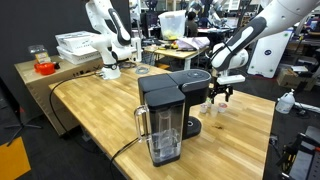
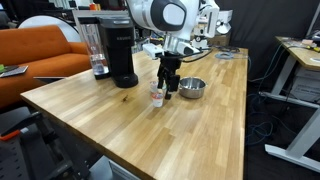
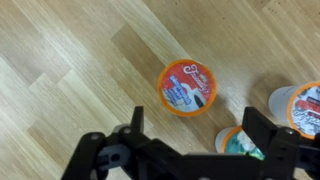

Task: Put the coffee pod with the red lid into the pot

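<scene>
The pincer (image 3: 193, 115) is spread wide and holds nothing; in the wrist view its two dark fingers (image 3: 135, 122) come up from the bottom edge with a clear gap between them. It points straight down at the wooden surface (image 3: 60, 60).

The coffee pod with the red lid (image 3: 188, 88) stands upright on the surface, lid up, just beyond the fingertips toward the top of the wrist view. It is roughly centred on the gap but not yet inside it. The pod is round, so no grasp axis is favoured. The judgement is that the pincer needs a short shift forward, then a descent.

A green-lidded pod (image 3: 237, 144) sits inside the gap, close against the finger on the picture's right. It could get caught or knocked as the fingers close. A third pod (image 3: 303, 108), its lid also reddish, is outside that finger and cut off by the frame edge.

In an exterior view the pincer (image 2: 167, 86) hangs low over the pods, with the steel pot (image 2: 191, 88) just beside them on the side away from the coffee maker (image 2: 115, 50).
</scene>
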Tool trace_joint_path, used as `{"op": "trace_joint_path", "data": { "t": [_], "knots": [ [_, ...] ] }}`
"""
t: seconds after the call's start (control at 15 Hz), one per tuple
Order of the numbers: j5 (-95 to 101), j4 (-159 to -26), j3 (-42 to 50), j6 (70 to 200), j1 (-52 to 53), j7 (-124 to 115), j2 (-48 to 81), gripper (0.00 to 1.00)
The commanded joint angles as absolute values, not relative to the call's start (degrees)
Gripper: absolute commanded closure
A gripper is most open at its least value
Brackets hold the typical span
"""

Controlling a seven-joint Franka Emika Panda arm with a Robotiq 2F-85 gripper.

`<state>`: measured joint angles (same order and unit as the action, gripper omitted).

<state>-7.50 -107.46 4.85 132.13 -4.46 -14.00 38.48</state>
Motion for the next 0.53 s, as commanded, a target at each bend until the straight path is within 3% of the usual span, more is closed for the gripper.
{"op": "trace_joint_path", "data": {
  "t": [0.0, 0.47],
  "knots": [
    [-8.9, -108.1, 3.9, 132.4, -5.5, -10.8, 35.8, 0.0],
    [-10.5, -111.9, 2.7, 133.1, -5.6, -7.5, 31.9, 0.0]
  ]
}}
